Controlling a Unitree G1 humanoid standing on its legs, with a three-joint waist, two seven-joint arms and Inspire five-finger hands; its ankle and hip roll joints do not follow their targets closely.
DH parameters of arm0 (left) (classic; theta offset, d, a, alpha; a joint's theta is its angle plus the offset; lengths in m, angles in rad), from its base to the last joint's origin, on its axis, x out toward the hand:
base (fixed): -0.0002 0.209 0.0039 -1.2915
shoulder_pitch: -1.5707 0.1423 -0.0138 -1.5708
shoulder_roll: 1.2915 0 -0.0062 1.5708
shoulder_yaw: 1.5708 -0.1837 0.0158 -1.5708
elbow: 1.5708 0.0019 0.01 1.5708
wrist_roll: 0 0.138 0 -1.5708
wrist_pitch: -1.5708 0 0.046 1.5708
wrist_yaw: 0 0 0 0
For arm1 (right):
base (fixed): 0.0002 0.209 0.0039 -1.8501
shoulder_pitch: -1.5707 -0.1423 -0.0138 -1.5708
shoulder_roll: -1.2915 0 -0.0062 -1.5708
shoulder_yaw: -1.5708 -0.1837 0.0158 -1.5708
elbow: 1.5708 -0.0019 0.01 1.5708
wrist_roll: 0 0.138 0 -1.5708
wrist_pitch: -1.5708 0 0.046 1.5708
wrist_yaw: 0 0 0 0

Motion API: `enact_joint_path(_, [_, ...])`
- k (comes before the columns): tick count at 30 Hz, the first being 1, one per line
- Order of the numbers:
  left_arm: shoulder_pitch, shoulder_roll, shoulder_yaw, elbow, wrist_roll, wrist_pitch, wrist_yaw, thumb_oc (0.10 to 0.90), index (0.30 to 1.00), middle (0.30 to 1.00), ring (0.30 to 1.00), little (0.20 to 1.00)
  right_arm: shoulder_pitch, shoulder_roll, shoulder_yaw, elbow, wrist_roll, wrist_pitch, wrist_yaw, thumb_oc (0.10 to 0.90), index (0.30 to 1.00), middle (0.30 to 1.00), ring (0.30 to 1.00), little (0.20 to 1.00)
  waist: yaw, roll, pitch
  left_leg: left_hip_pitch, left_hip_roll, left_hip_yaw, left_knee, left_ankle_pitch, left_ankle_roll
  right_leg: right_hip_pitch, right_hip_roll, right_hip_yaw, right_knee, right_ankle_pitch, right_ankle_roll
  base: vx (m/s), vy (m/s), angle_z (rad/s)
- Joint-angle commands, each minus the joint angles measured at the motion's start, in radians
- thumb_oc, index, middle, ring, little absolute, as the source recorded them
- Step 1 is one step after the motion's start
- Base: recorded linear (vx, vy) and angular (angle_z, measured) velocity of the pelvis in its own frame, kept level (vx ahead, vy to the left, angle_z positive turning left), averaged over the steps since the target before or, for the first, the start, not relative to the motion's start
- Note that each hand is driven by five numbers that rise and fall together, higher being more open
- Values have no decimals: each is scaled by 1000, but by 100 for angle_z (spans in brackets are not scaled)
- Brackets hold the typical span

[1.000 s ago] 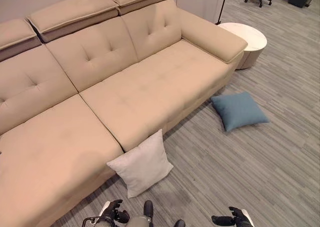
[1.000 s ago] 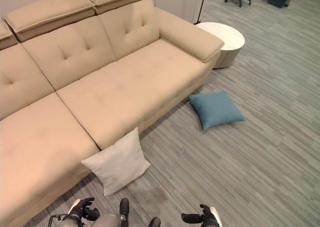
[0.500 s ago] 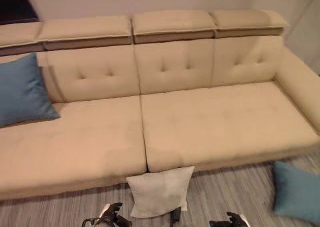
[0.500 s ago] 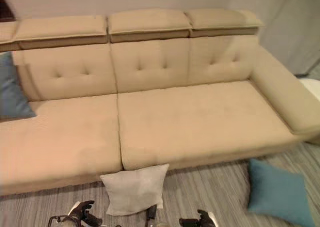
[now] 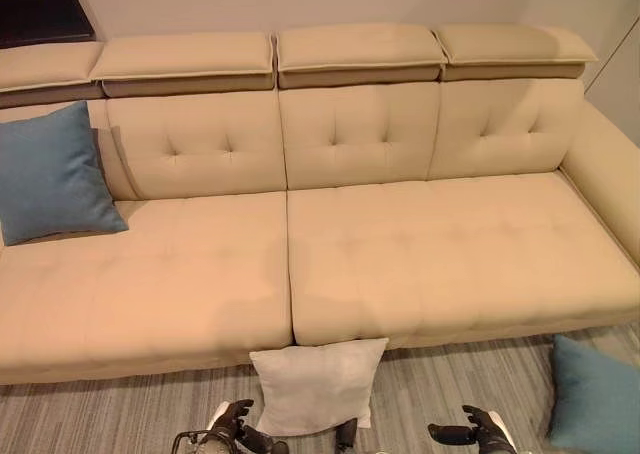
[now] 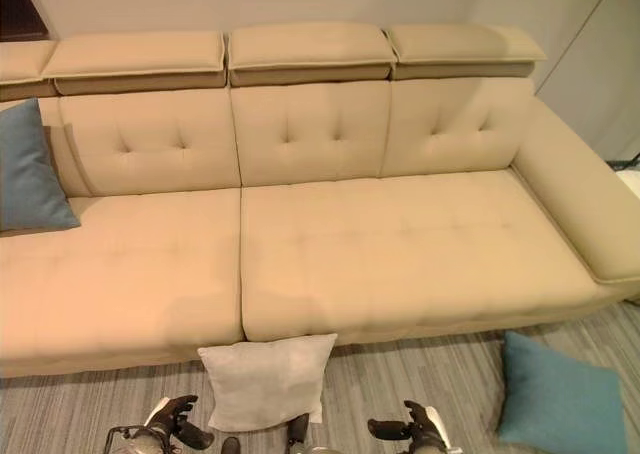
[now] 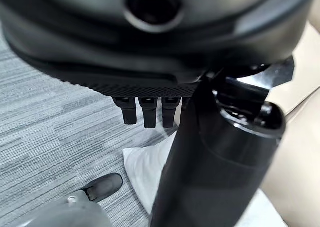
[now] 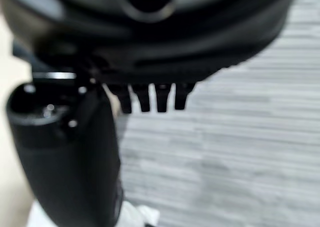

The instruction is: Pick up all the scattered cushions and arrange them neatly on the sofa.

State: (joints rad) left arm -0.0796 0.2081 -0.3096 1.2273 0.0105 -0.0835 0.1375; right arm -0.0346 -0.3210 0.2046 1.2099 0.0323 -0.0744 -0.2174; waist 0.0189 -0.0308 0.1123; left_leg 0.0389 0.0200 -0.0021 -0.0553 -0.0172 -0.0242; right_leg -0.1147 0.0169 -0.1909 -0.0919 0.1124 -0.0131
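Note:
A white cushion (image 5: 318,384) leans against the front of the beige sofa (image 5: 430,254) on the floor, just ahead of me. A blue cushion (image 5: 595,406) lies on the floor at the right, near the sofa's right end. Another blue cushion (image 5: 52,176) stands against the sofa's backrest at the left. My left hand (image 5: 236,434) hangs low just left of the white cushion, open and empty. My right hand (image 5: 472,432) hangs low between the white cushion and the floor's blue one, also open and empty. In the left wrist view the white cushion (image 7: 145,167) shows past the fingers (image 7: 145,112).
The sofa's two wide seats are bare apart from the left blue cushion. Its right armrest (image 6: 585,214) runs toward me. Grey striped flooring (image 5: 120,414) lies in front of the sofa. A dark opening (image 5: 38,4) sits behind the sofa's left end.
The camera has swung left, so the sofa now faces me squarely and the blue cushion on it has come into view. Both hands stay low and empty.

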Motion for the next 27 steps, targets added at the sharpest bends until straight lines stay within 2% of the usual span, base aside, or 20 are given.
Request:
enact_joint_path(1, [-18, 33, 26, 26, 13, -23, 11, 800, 900, 900, 900, 900, -26, -9, -8, -8, 11, -15, -13, 800, 900, 900, 900, 900, 27, -30, -14, -91, -30, -27, 66, -29, -12, 58, -117, 2, 75, -69, 129, -72, 175, -26])
enact_joint_path(4, [-17, 48, 37, 31, 15, -25, 15, 800, 900, 900, 900, 900, -40, -1, 1, -21, 1, -11, -12, 800, 900, 900, 900, 900, 35, -32, -5, -93, -46, -31, 53, -26, 4, 10, -131, 27, 100, -42, 152, -92, 134, -27])
enact_joint_path(6, [-19, 52, 38, 33, 14, -25, 18, 800, 900, 900, 900, 900, -45, 0, 4, -22, 1, -11, -13, 800, 900, 900, 900, 900, 37, -32, -2, -96, -48, -31, 49, -21, 8, -5, -134, 35, 112, -39, 155, -111, 76, -31])
enact_joint_path(9, [-27, 72, 46, 36, 16, -25, 16, 800, 900, 900, 900, 900, -52, 7, 12, -22, 6, -13, -5, 800, 900, 900, 900, 900, 37, -27, 4, -114, -49, -27, 44, -3, 22, -18, -119, 78, 201, -81, 153, -109, 31, -20])
enact_joint_path(10, [-17, 72, 50, 35, 9, -29, 17, 800, 900, 900, 900, 900, -43, 6, 9, -15, 3, -14, -3, 800, 900, 900, 900, 900, 56, -30, -10, -114, -52, -11, 43, 0, 17, 35, -122, 54, 184, -99, 146, -87, 1, -25])
enact_joint_path(11, [-17, 72, 50, 35, 9, -29, 17, 800, 900, 900, 900, 900, -42, 6, 9, -15, 3, -14, -3, 800, 900, 900, 900, 900, 57, -30, -9, -113, -52, -11, 42, 0, 17, 36, -122, 54, 183, -98, 146, 20, -101, -27])
enact_joint_path(12, [-10, 69, 54, 41, 13, -29, 12, 800, 900, 900, 900, 900, -33, 2, 6, -11, 2, -13, -3, 800, 900, 900, 900, 900, 62, -37, -36, -99, -53, -10, 31, 0, 10, 73, -119, 46, 128, -101, 144, 52, -79, -15])
enact_joint_path(14, [-1, 60, 56, 45, 16, -27, 12, 800, 900, 900, 900, 900, -30, -2, 7, -19, 2, -16, -5, 800, 900, 900, 900, 900, 58, -37, -51, -77, -42, 0, 4, 6, 0, 99, -110, 37, 79, -96, 145, 66, -145, -4])
enact_joint_path(18, [0, 54, 54, 45, 15, -25, 10, 800, 900, 900, 900, 900, -28, -2, 7, -28, 4, -18, -4, 800, 900, 900, 900, 900, 50, -32, -47, -64, -34, 0, -5, 11, -6, 107, -105, 33, 68, -98, 141, 22, -108, -9])
enact_joint_path(22, [-23, 46, 60, 23, -29, -28, 18, 800, 900, 900, 900, 900, -41, -7, -1, -33, 30, -23, -11, 800, 900, 900, 900, 900, 44, -22, -16, -84, -26, -8, 7, 14, -12, 89, -102, 25, 76, -103, 134, -53, -60, 5])
enact_joint_path(25, [-73, 51, 68, -16, -104, -40, 39, 800, 900, 900, 900, 900, -89, -23, -14, -58, 83, -39, -25, 800, 900, 900, 900, 900, 42, -14, 54, -186, -20, -15, 77, 14, -14, -10, -109, 17, 136, -104, 123, -313, -62, 10])
enact_joint_path(26, [-121, 58, 68, -46, -177, -60, 65, 800, 900, 900, 900, 900, -140, -35, -14, -79, 120, -49, -41, 800, 900, 900, 900, 900, 40, -6, 111, -312, -23, -22, 164, 15, -20, -142, -123, 7, 229, -104, 109, -536, -68, 22])
enact_joint_path(27, [-151, 66, 66, -65, -221, -75, 79, 800, 900, 900, 900, 900, -171, -42, -10, -95, 141, -57, -52, 800, 900, 900, 900, 900, 39, -1, 131, -387, -29, -25, 211, 17, -22, -223, -126, 2, 286, -108, 99, -414, -49, 14])
